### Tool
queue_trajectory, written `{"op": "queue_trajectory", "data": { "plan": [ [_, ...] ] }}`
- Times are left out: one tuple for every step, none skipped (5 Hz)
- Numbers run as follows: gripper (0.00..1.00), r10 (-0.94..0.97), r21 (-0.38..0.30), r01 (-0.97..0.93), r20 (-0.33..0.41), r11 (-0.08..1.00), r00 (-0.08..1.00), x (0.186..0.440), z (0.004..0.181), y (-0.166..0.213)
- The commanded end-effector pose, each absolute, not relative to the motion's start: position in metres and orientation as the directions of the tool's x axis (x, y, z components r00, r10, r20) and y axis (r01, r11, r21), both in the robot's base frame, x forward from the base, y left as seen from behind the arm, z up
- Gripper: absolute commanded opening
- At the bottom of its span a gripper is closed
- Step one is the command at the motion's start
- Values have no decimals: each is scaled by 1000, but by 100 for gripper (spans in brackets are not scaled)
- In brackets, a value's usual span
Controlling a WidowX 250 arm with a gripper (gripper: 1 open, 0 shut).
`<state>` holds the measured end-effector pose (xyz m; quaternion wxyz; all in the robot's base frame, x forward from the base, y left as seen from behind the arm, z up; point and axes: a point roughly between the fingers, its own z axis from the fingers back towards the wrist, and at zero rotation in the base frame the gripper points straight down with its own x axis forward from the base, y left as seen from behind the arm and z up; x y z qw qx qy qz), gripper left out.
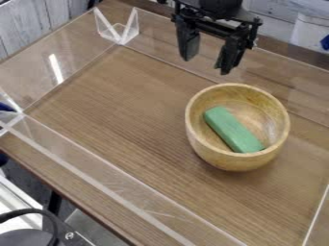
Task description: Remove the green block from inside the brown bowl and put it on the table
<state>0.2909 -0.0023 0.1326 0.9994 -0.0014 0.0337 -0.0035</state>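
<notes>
The green block [233,130] lies flat inside the brown bowl [238,126], slanted from upper left to lower right. The bowl stands on the table [115,106], right of centre. My gripper [210,53] hangs above and behind the bowl, near the table's far edge. Its two black fingers point down, spread apart and open, with nothing between them. It is well clear of the bowl and the block.
Low clear acrylic walls [122,29] run round the tabletop, with a corner bracket at the far left. Bare wood stretches left of and in front of the bowl. A black round object [33,231] sits below the table's near edge.
</notes>
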Motion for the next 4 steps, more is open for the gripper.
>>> {"op": "queue_trajectory", "data": {
  "plan": [
    [100,-59,-5,59,-61,998,996,290,125,1],
    [100,-153,-12,152,-37,988,988,284,113,2],
    [100,-143,-14,143,-42,990,989,288,110,-11],
    [100,-138,-16,138,-55,990,989,293,108,-22]
  ]
}}
